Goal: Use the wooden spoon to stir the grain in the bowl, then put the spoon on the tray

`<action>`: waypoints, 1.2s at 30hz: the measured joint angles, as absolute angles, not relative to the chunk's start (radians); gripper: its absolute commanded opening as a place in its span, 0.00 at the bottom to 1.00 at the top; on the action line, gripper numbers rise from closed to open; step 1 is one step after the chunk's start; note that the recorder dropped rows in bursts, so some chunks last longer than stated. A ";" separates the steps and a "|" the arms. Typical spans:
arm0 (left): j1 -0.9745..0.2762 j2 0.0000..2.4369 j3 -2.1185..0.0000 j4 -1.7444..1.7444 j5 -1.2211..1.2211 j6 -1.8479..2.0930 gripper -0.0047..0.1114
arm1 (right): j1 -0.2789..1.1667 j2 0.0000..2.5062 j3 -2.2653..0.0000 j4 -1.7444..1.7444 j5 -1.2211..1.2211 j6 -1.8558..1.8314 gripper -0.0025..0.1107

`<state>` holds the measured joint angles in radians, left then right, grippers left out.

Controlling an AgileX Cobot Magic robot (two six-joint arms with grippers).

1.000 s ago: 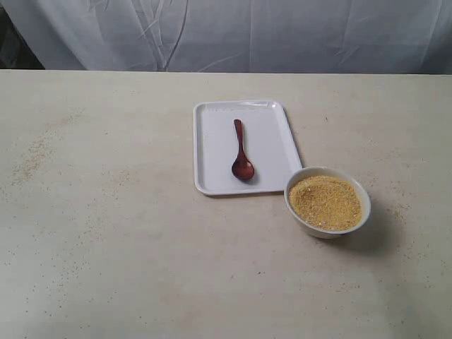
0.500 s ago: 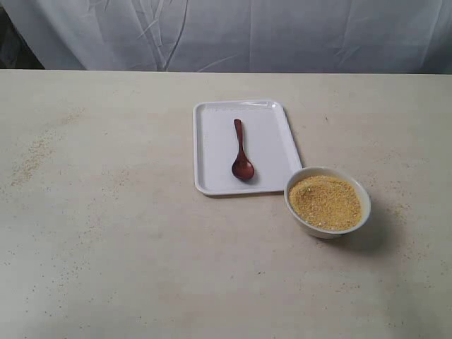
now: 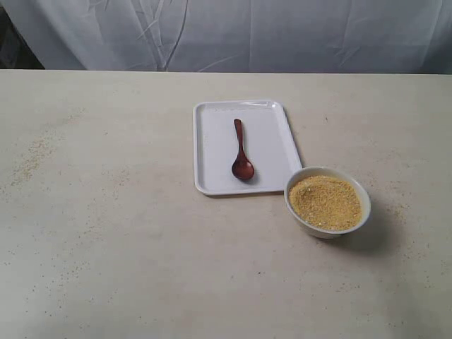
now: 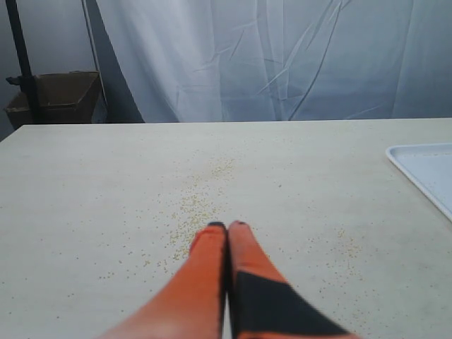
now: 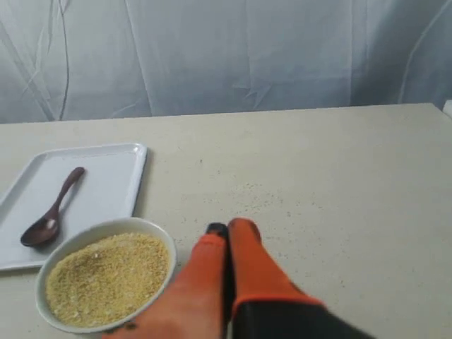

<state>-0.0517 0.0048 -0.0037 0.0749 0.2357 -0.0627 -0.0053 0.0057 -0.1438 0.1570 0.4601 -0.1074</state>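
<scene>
Exterior view: spoon [image 3: 241, 152] on tray [image 3: 212, 141], bowl [image 3: 327, 201] at its four o'clock. Left gripper [image 4: 227, 226] and right gripper [image 5: 229, 227] are pinched together; reach in unopened and you'll shove the spoon.

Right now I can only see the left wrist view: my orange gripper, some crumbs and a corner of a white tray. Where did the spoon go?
Observer: The spoon lies flat on the tray, in the middle of it, with nothing holding it.
Operator: Is there a bowl somewhere too?
Observer: Yes. The bowl stands on the table close by one corner of the tray, full of yellow grain.
Operator: Is the other gripper holding something?
Observer: No. The right gripper is shut with nothing in it.
</scene>
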 measured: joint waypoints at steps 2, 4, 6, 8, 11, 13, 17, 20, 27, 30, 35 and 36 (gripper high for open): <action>-0.052 0.005 -0.004 0.075 0.236 -0.063 0.04 | -0.005 0.006 -0.144 0.157 0.460 -0.033 0.01; -0.052 0.005 -0.004 0.075 0.236 -0.063 0.04 | -0.005 0.006 -0.144 0.157 0.460 0.000 0.01; -0.052 0.005 -0.004 0.075 0.236 -0.063 0.04 | -0.005 0.006 -0.144 0.157 0.460 0.000 0.01; -0.052 0.005 -0.004 0.075 0.236 -0.063 0.04 | -0.005 0.006 -0.144 0.157 0.460 0.000 0.01; -0.052 0.005 -0.004 0.075 0.236 -0.063 0.04 | -0.005 0.006 -0.142 0.089 0.466 0.011 0.01; -0.052 0.005 -0.004 0.075 0.236 -0.063 0.04 | -0.005 0.006 -0.124 0.044 0.451 0.017 0.01; -0.052 0.005 -0.004 0.075 0.236 -0.063 0.04 | -0.005 0.006 -0.037 0.012 0.411 0.017 0.01; -0.052 0.005 -0.004 0.075 0.236 -0.063 0.04 | -0.005 0.006 -0.006 0.010 0.391 0.017 0.01; -0.052 0.005 -0.004 0.075 0.236 -0.063 0.04 | -0.005 0.006 -0.004 0.010 0.355 0.017 0.01; -0.052 0.005 -0.004 0.075 0.236 -0.063 0.04 | -0.005 0.006 -0.004 0.010 0.355 0.019 0.01; -0.052 0.005 -0.004 0.075 0.236 -0.063 0.04 | -0.005 0.006 -0.004 0.010 0.355 0.019 0.01; -0.052 0.005 -0.004 0.075 0.236 -0.063 0.04 | -0.005 0.006 -0.004 0.010 0.355 0.019 0.01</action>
<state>-0.0517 0.0048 -0.0037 0.0749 0.2357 -0.0627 -0.0053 0.0057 -0.0045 0.0097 0.3555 0.0195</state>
